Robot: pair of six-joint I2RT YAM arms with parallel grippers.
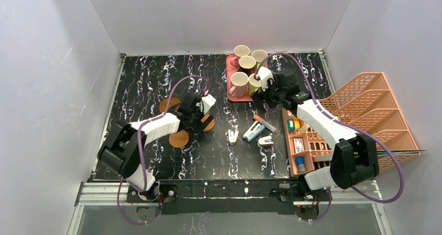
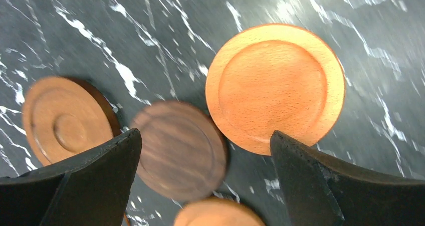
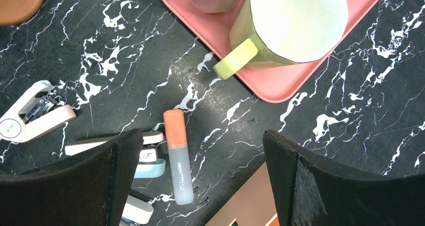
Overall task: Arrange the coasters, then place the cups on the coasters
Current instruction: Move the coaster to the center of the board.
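Several round wooden coasters lie at the left of the table. In the left wrist view there is a light orange coaster [image 2: 274, 88], a blurred dark brown one [image 2: 179, 148], a brown one [image 2: 65, 118] and an orange edge [image 2: 218, 215]. My left gripper [image 2: 204, 135] hangs open above them, holding nothing. From above, three coasters [image 1: 169, 104] [image 1: 179, 138] [image 1: 208, 124] show around the left gripper [image 1: 197, 118]. The cups [image 1: 238, 84] stand together on a pink tray [image 1: 230, 63]. My right gripper [image 3: 200, 136] is open over bare table just in front of a yellow-green cup [image 3: 290, 25].
A highlighter pen [image 3: 179, 156], a white stapler [image 3: 32, 118] and small staplers [image 1: 233, 136] lie mid-table. A peach organizer [image 1: 299, 141] and a slanted file rack [image 1: 375, 110] fill the right side. White walls enclose the table.
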